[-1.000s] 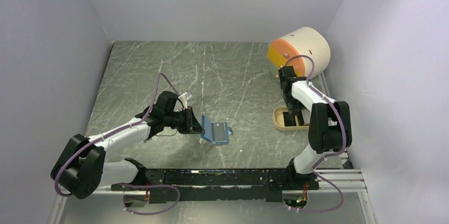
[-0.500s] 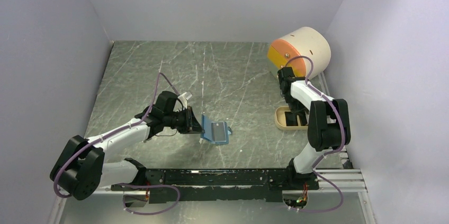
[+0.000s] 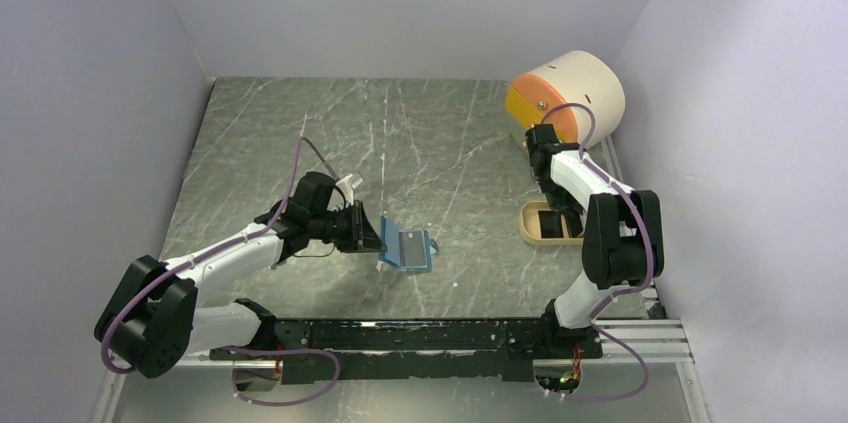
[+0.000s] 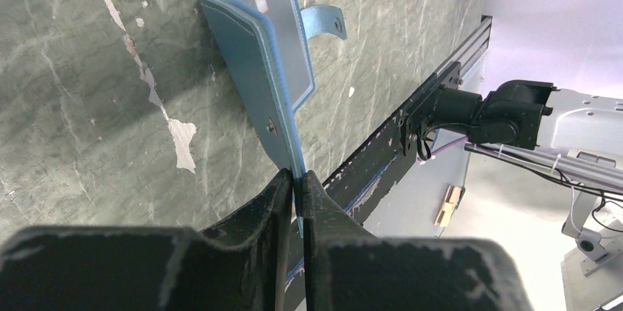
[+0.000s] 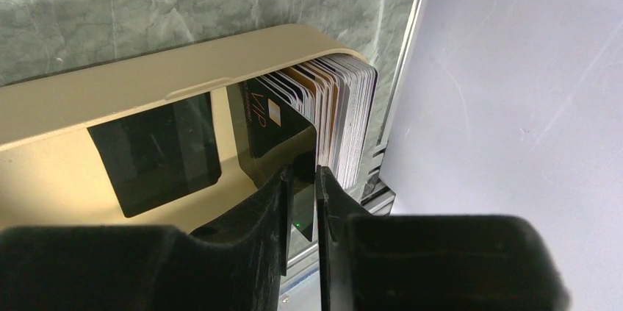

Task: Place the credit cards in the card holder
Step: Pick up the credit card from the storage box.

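from above, the right gripper (image 3: 555, 219) sits nearly where it did a second ago, and the tan tray (image 3: 527, 228) with the dark credit cards (image 3: 548, 224) in it has shifted slightly right; the left gripper (image 3: 372, 234) and the blue card holder (image 3: 408, 250) have not shifted. the holder lies near the middle of the table (image 3: 420, 143), well apart from the tray, its long axis running right from the left gripper and slightly toward the bases. a cream drum (image 3: 575, 88) stands beyond the tray. in the left wrist view the left gripper (image 4: 295, 177) is clenched on the edge of one flap of the card holder (image 4: 253, 54), which is open and raised off the table; a grey card (image 4: 283, 39) sits on its inner face and a strap (image 4: 323, 20) sticks out beside it. in the right wrist view the right gripper (image 5: 303, 171) reaches into the tray (image 5: 147, 79), jaws drawn nearly together at the lower corner of a tilted black card (image 5: 268, 123); whether they actually clamp it i cannot tell. the credit cards (image 5: 345, 116) stand on edge in a tight row at the tray's end, and another black card (image 5: 154, 153) is in the tray beside them.
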Motion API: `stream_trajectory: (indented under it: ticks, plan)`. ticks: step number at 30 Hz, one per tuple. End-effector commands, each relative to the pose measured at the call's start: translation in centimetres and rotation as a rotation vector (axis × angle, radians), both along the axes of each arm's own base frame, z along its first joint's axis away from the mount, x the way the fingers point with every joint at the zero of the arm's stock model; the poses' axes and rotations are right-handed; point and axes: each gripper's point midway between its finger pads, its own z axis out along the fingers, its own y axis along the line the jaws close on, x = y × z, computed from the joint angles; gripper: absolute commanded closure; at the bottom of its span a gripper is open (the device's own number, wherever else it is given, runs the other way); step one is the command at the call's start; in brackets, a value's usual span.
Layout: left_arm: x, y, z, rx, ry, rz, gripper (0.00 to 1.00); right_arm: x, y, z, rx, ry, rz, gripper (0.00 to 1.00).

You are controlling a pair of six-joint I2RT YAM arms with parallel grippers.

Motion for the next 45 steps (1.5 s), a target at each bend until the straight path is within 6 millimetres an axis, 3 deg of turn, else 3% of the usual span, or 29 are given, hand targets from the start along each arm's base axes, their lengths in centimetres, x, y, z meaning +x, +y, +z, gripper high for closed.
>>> stream_trajectory:
  ticks: [1,13,19,24,29,38,45]
  plan:
    - [-0.2,-0.6,1.1,-0.034,-0.035,-0.033,0.85,0.4,-0.8,1.9,-0.036,-0.052,-0.028,0.81]
    - [-0.1,-0.6,1.2,-0.036,-0.036,-0.034,0.85,0.5,-0.9,2.2,-0.044,-0.060,-0.028,0.72]
    - [-0.1,-0.6,1.3,-0.038,-0.037,-0.035,0.85,0.4,-0.8,2.1,-0.038,-0.057,-0.023,0.83]
    - [-0.1,-0.6,1.3,-0.030,-0.039,-0.040,0.85,0.5,-0.7,2.4,-0.038,-0.066,-0.027,0.84]
    - [0.0,-0.6,1.5,-0.029,-0.045,-0.038,0.85,0.8,0.5,2.4,0.019,-0.058,-0.020,0.94]
    - [-0.1,-0.6,1.3,-0.031,-0.041,-0.039,0.85,0.5,3.5,1.8,0.180,-0.030,-0.012,0.97]
    - [0.0,-0.5,1.6,-0.025,-0.045,-0.035,0.85,0.8,4.1,1.8,0.196,-0.022,-0.022,0.99]
